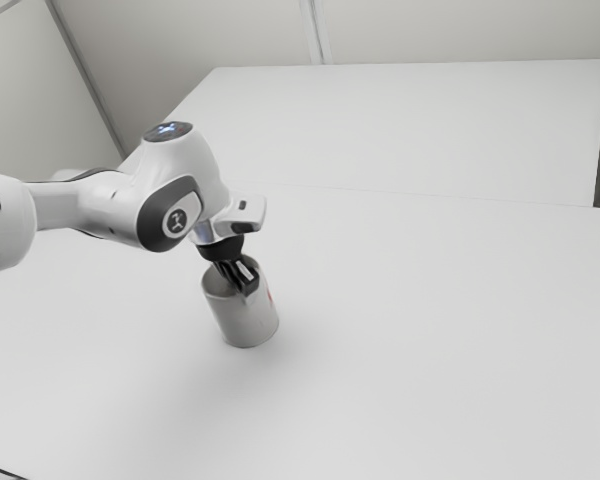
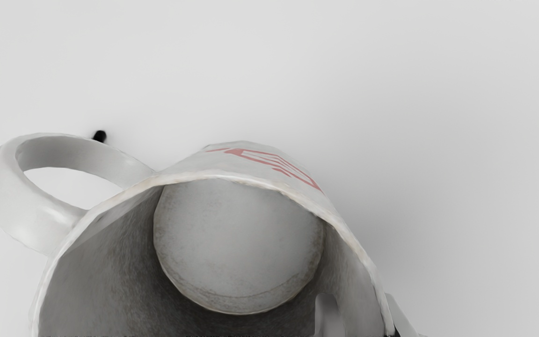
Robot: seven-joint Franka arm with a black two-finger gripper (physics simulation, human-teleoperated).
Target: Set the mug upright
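Mug (image 1: 245, 318) is on or just over the bench (image 1: 430, 330), mouth up, a bit tilted, top leaning to the exterior view's left; can't tell if the base is fully down. End effector (image 1: 244, 284) is at its rim, pinching the mug's wall: wrist view has one finger (image 2: 326, 316) inside the mug, the other against the outside, wall between them. Wrist view also gives the handle (image 2: 3, 199), a thick flat-banded loop well around the rim from the fingers, plus red angular print (image 2: 274, 161) on the outer wall between handle and pinch; exterior view catches just a sliver of red at the mug's edge. Wrist view looks right down to the inner base (image 2: 239, 243), a round grey disc with brownish grime at its edge. Small black spot (image 2: 100, 136) by the handle, can't tell what. Exterior view adds the arm (image 1: 110, 205), glossy white shells with dark joint caps, coming in from the exterior view's left of the mug, and a thin dark line (image 1: 0, 470) nearer the camera than the mug. Mug is off-white, ceramic-looking, plain cylinder, inside wall streaky grey, rim slightly faceted with tan wear. Bench is smooth matte white, soft shadow beside the mug.
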